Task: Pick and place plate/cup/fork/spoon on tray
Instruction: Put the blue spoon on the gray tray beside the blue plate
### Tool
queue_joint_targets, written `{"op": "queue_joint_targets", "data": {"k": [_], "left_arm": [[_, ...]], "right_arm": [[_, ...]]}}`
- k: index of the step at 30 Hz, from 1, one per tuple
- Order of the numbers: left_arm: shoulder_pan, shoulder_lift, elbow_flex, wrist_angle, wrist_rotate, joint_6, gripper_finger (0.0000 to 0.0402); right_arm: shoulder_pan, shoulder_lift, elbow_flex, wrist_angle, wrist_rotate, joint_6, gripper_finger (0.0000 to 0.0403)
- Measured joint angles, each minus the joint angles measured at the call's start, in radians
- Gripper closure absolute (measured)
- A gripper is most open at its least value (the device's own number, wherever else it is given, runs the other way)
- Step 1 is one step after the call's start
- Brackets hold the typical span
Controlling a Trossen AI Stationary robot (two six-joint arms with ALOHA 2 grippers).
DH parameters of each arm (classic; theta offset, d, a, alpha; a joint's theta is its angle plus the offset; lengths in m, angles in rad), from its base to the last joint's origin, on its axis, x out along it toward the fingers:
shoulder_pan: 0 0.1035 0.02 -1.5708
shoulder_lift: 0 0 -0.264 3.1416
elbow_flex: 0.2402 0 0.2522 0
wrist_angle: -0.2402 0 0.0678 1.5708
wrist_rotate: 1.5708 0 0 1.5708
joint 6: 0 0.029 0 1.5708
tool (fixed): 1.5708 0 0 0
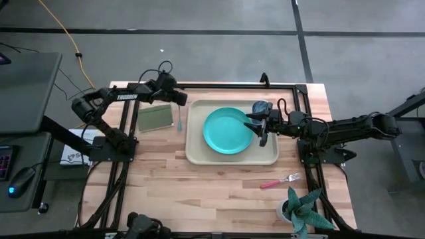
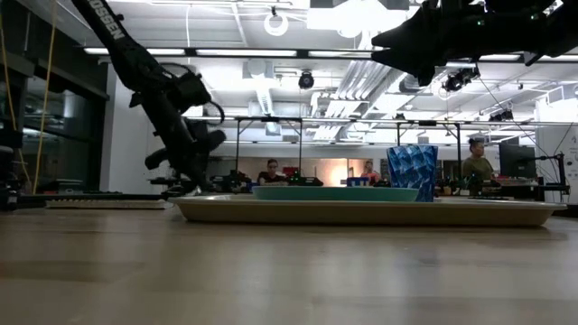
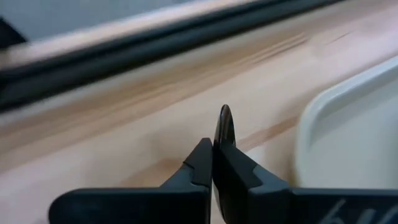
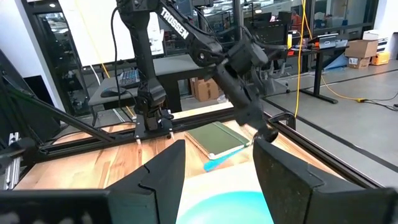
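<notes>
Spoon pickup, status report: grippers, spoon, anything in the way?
Left gripper shut on the spoon, beside the tray. Right gripper open above the tray, near the cup. Nothing seen blocking.

A: What colours sit on the beige tray (image 1: 199, 154)?
B: A turquoise plate (image 1: 228, 131) and a translucent blue cup (image 2: 412, 173) with a faceted pattern.
A: And off the tray?
B: A fork (image 1: 279, 180) with a red-pink handle, a spoon (image 1: 178, 118) with a light blue handle, an olive-green rectangle (image 1: 154, 117), all on pale wood-grain table (image 1: 199, 192).
</notes>
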Motion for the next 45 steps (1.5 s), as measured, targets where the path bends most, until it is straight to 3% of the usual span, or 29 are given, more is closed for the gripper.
{"op": "queue_joint_targets", "data": {"k": [18,27,32,38,45], "left_arm": [[-0.034,-0.287,0.0,-0.041,0.027,0.033,0.0402],[-0.065,-0.376,0.0,-0.039,0.172,0.016,0.0401],[-0.15,-0.386,0.0,-0.02,0.191,0.002,0.0401],[-0.271,-0.372,-0.023,0.158,0.178,-0.067,0.0401],[-0.36,-0.368,-0.242,0.54,0.165,-0.225,0.0401]], "right_arm": [[-0.001,0.0,0.0,-0.002,0.004,0.016,0.0222],[-0.001,0.0,0.0,-0.002,0.006,0.015,0.0222],[-0.001,0.0,0.0,-0.002,0.006,0.012,0.0222],[0.0,0.0,0.0,-0.002,0.006,0.019,0.0222],[0.0,0.0,0.0,-0.002,0.006,0.023,0.0222]]}}
